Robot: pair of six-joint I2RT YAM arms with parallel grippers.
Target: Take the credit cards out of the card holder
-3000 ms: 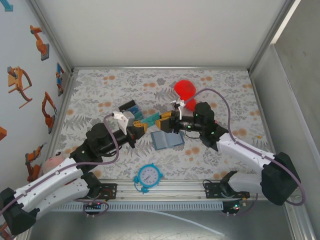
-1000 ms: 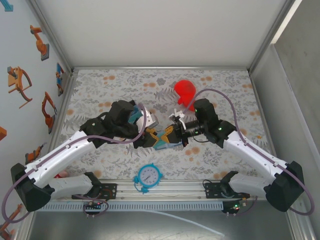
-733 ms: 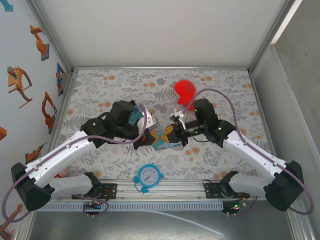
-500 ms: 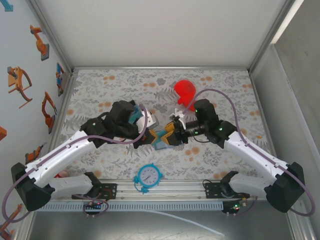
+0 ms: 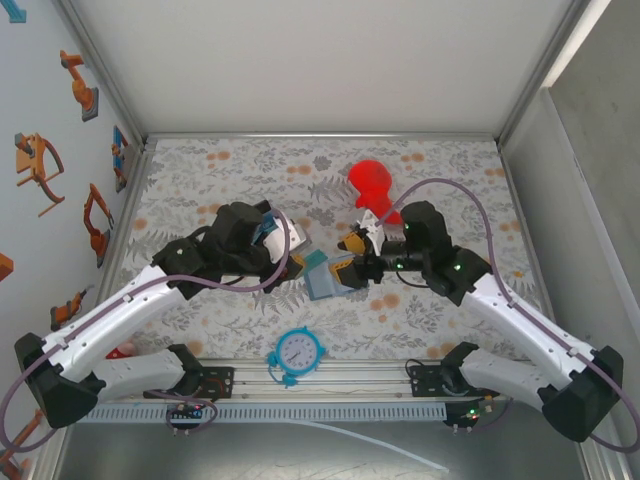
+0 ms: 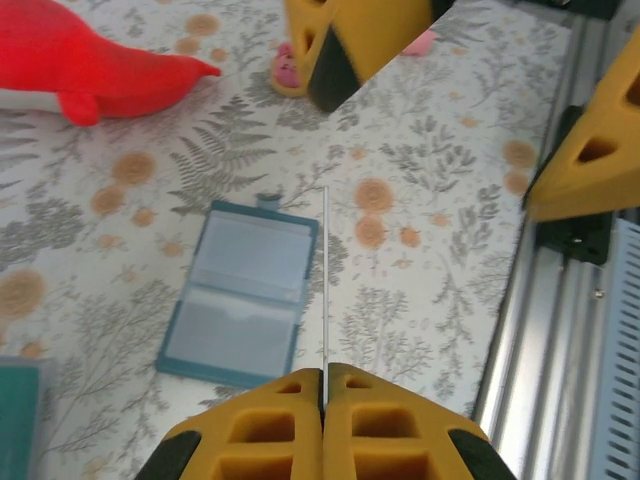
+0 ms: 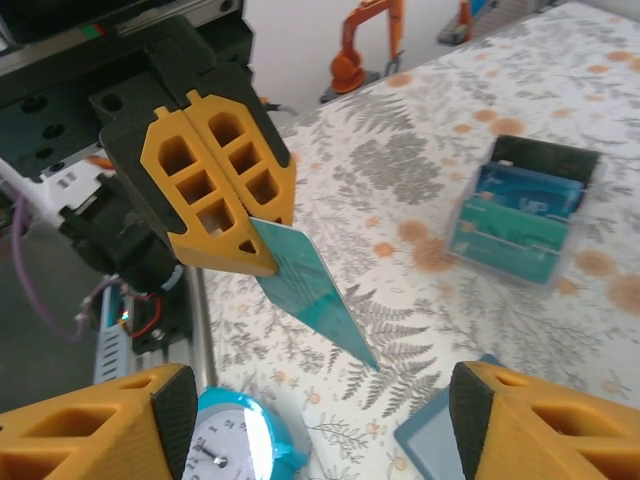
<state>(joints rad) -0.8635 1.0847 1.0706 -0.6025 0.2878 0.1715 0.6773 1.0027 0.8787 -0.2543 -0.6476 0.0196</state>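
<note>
The card holder (image 5: 326, 284) lies open and flat on the floral table, slate-blue with lighter pockets; it also appears in the left wrist view (image 6: 244, 294). My left gripper (image 5: 297, 264) hovers just left of it, shut on a teal credit card (image 7: 312, 291). In the left wrist view that card (image 6: 326, 280) stands edge-on as a thin pale line rising from my left gripper (image 6: 325, 373). My right gripper (image 5: 346, 257) is open just right of the card, apart from it. In the right wrist view nothing lies between its fingers, and the right gripper (image 7: 320, 430) faces the card's free corner.
A red toy (image 5: 371, 181) lies at the back. A blue clock (image 5: 297, 352) sits by the near rail (image 6: 580, 330). A clear box of black-and-teal cards (image 7: 525, 215) stands behind the left arm.
The left gripper has shut on the teal card. The right gripper has opened, let the card go and drawn back to the right.
</note>
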